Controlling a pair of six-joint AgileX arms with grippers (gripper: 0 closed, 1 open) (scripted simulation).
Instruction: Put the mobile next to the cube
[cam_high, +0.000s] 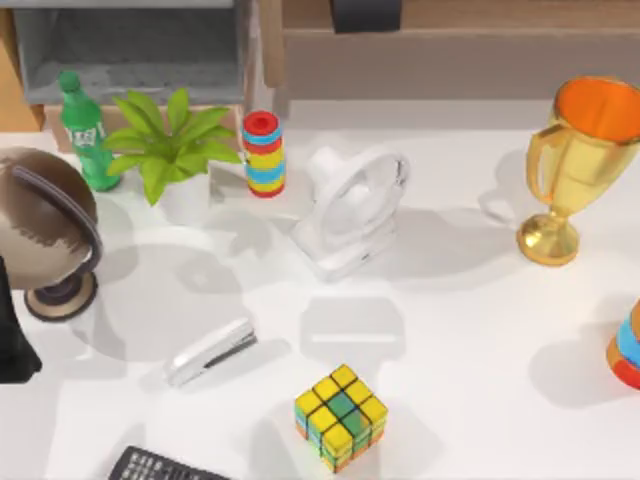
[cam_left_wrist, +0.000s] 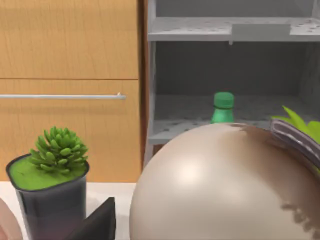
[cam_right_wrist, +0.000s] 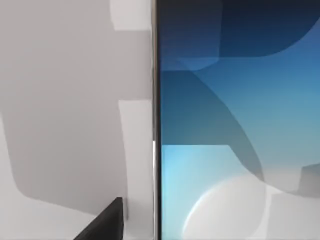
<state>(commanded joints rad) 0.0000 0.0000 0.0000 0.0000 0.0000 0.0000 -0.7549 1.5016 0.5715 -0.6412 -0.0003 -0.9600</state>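
The cube (cam_high: 341, 416), with yellow, green, orange and blue stickers, stands on the white table (cam_high: 470, 330) near the front middle of the top view. The mobile (cam_right_wrist: 235, 125) lies flat on the white surface, close under the right wrist camera, its blue-to-white screen facing up. A dark part of my right gripper (cam_right_wrist: 105, 225) sits just beside the mobile's long edge. My left arm (cam_high: 12, 340) is parked at the table's left edge, in front of the globe (cam_left_wrist: 220, 185).
A stapler (cam_high: 212, 352) and a black keypad device (cam_high: 160, 467) lie left of the cube. Farther back stand a white fan (cam_high: 352, 210), a ring stack (cam_high: 264, 153), a plant (cam_high: 170, 140), a green bottle (cam_high: 82, 130) and a gold trophy (cam_high: 580, 165).
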